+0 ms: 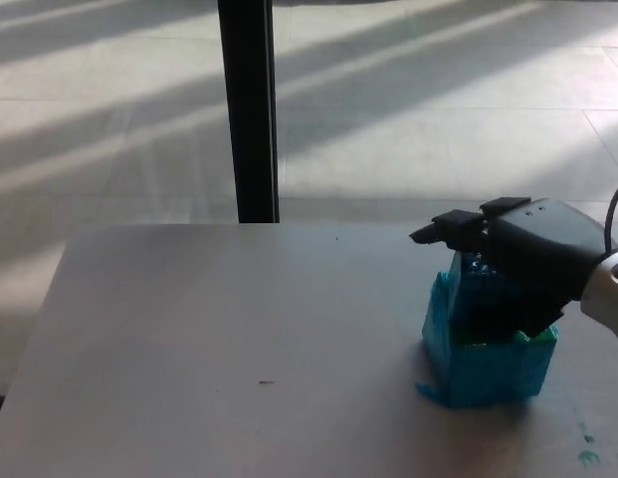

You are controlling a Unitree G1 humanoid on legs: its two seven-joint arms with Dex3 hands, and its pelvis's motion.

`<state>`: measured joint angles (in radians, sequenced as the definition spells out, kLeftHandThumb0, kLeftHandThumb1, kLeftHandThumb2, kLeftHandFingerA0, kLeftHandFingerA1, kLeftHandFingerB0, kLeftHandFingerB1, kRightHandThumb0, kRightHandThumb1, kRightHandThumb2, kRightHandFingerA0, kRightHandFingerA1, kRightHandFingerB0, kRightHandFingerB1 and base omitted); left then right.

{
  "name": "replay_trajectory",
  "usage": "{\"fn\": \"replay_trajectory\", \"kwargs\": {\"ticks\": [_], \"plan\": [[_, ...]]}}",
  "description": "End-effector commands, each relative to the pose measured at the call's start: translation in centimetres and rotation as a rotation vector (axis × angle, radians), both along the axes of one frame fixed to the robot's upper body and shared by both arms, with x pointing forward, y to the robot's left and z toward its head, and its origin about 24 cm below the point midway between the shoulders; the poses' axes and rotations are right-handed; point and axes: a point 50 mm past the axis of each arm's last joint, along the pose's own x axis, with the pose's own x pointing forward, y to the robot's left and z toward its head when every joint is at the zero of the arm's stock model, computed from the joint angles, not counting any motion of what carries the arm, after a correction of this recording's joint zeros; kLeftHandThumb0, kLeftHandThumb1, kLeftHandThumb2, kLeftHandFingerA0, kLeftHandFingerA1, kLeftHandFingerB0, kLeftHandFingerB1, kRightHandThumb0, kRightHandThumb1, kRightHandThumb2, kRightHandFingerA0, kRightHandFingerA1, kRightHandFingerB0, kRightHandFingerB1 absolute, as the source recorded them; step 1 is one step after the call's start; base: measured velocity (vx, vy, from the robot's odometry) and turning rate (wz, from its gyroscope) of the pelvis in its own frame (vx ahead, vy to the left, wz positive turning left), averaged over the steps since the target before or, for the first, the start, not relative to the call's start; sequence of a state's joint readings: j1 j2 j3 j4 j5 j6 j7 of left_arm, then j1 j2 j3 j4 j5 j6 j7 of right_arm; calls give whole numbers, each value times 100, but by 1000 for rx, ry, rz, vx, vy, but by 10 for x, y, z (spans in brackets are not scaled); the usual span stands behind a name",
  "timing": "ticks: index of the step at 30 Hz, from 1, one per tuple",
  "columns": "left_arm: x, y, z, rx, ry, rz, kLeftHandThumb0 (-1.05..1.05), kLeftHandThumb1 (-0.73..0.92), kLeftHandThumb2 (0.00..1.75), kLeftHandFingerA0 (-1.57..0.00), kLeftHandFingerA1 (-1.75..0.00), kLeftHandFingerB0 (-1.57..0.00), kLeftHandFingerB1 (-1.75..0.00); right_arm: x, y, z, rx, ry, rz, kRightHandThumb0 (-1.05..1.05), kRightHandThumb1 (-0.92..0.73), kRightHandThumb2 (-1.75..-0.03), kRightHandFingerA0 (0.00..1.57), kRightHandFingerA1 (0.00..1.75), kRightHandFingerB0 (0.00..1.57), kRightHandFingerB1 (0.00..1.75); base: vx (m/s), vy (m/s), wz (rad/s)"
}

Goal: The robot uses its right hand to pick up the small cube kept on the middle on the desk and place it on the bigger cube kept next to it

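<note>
The bigger cube point(493, 373), wrapped in shiny turquoise, stands on the grey desk point(239, 349) at the right. On top of it sits a smaller turquoise cube point(470, 284), partly hidden. My right hand point(527, 254) comes in from the right edge and hovers right over that small cube. Its fingers point(448, 227) stretch out level to the left, above the cube and off it, so the hand is open. A dark part of the hand or its shadow covers the small cube's front. My left hand does not show.
A black vertical post point(247, 110) stands behind the desk's far edge, with sunlit tiled floor beyond. A few turquoise scraps point(590, 456) lie near the front right of the desk. A tiny reddish speck point(266, 382) lies mid-desk.
</note>
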<state>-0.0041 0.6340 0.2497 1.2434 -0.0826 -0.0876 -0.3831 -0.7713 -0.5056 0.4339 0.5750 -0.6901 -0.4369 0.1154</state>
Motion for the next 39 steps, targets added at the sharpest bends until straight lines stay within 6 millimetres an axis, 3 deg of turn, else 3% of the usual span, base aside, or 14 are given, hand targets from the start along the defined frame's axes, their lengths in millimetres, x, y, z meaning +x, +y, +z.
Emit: {"fn": "replay_trajectory", "kwargs": {"ticks": [1,4,11,19,20,21,25,26,28,29,33,34,36,39], "plan": [[-2,7,6,-34,-28,74,-66,60,58,-66,-82,-77,-72,0,-3,-4,-47,33,-91,-95,-61,-59,0,0,0,0,0,0,0],[-3,7,6,41,28,-20,-71,65,59,-47,-68,-65,-62,-1,-2,2,-76,52,-108,-97,-58,-59,0,0,0,0,0,0,0],[-3,6,5,14,11,3,-67,66,60,-43,-61,-63,-55,-5,-5,11,-143,121,-137,-100,-58,-59,0,0,0,0,0,0,0],[-2,5,6,30,15,-36,-70,67,60,-45,-65,-64,-60,-5,-12,27,-134,112,-162,-101,-61,-61,0,0,0,0,0,0,0],[-2,5,5,14,-4,0,-67,65,60,-50,-60,-67,-55,-5,-15,40,-102,102,-170,-102,-48,-83,0,0,0,0,0,0,0],[-3,6,6,22,-3,-22,-68,66,60,-54,-63,-67,-54,-5,-17,52,-40,105,-183,-98,-61,-59,0,0,0,0,0,0,0],[-4,6,6,21,11,-11,-68,65,60,-69,-79,-70,-63,-7,-22,68,25,88,-190,-97,-62,-59,0,0,0,0,0,0,0],[-4,7,6,40,34,-21,-71,54,89,-51,-67,-55,-59,-9,-25,77,44,79,-196,-98,-62,-60,0,0,0,0,0,0,0],[-5,7,5,65,61,-53,-71,54,89,-51,-67,-55,-59,-11,-28,85,63,72,-203,-98,-62,-60,0,0,0,0,0,0,0],[-6,7,4,21,32,21,-64,68,61,-56,-66,-61,-52,-14,-35,94,75,51,-210,-94,-61,-71,0,0,0,0,0,0,0],[-7,6,4,45,55,-32,-70,68,61,-43,-57,-56,-47,-25,-56,101,145,35,-241,-92,-63,-60,0,0,0,0,0,0,0],[-8,6,4,36,49,-19,-68,66,60,-46,-61,-59,-50,-28,-68,98,186,23,-257,-97,-51,-84,0,0,0,0,0,0,0],[-9,6,3,14,18,32,-67,65,60,-54,-64,-65,-54,-33,-94,91,257,16,-305,-100,-54,-87,0,0,0,0,0,0,0],[-10,6,2,12,17,32,-66,64,59,-52,-61,-66,-52,-38,-110,87,300,30,-361,-99,-71,-62,0,0,0,0,0,0,0]]}}
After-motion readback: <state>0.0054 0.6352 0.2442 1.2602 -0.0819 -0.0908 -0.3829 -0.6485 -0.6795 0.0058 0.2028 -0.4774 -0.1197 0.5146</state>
